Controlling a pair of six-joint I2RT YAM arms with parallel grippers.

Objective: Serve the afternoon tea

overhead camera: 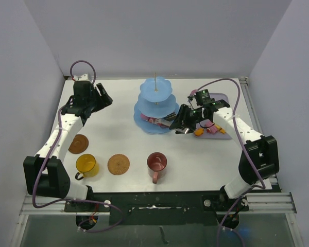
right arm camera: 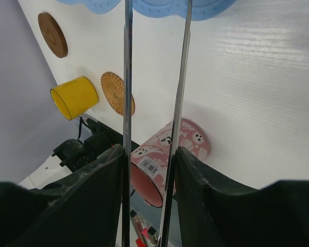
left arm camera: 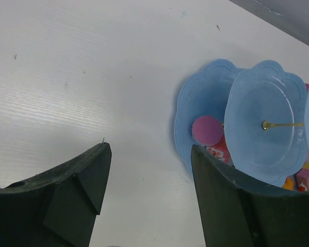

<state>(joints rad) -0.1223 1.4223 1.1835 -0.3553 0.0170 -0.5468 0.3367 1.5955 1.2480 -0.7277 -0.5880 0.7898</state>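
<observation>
Mugs and coasters lie toward the near edge in the top view, from left to right: coaster [overhead camera: 78,143], yellow mug [overhead camera: 86,164], second coaster [overhead camera: 118,164], red mug [overhead camera: 157,162]. The stand [overhead camera: 155,105] is at the middle, toward the far edge, with a cake [overhead camera: 155,121] on its bottom tier. A tray [overhead camera: 224,135] by the right edge carries more cakes [overhead camera: 201,132]. The left fingers [overhead camera: 104,98] hang near the far left corner, and the right fingers [overhead camera: 181,119] are between stand and tray.

From the left wrist, the left fingers are apart with nothing between them, above bare worktop [left arm camera: 92,67]. The stand lies to their right, with a pink cake [left arm camera: 207,130] on its bottom tier.

From the right wrist, the right fingers are clamped on the tongs [right arm camera: 126,77], whose arms reach the stand's rim. The tips are out of view.
</observation>
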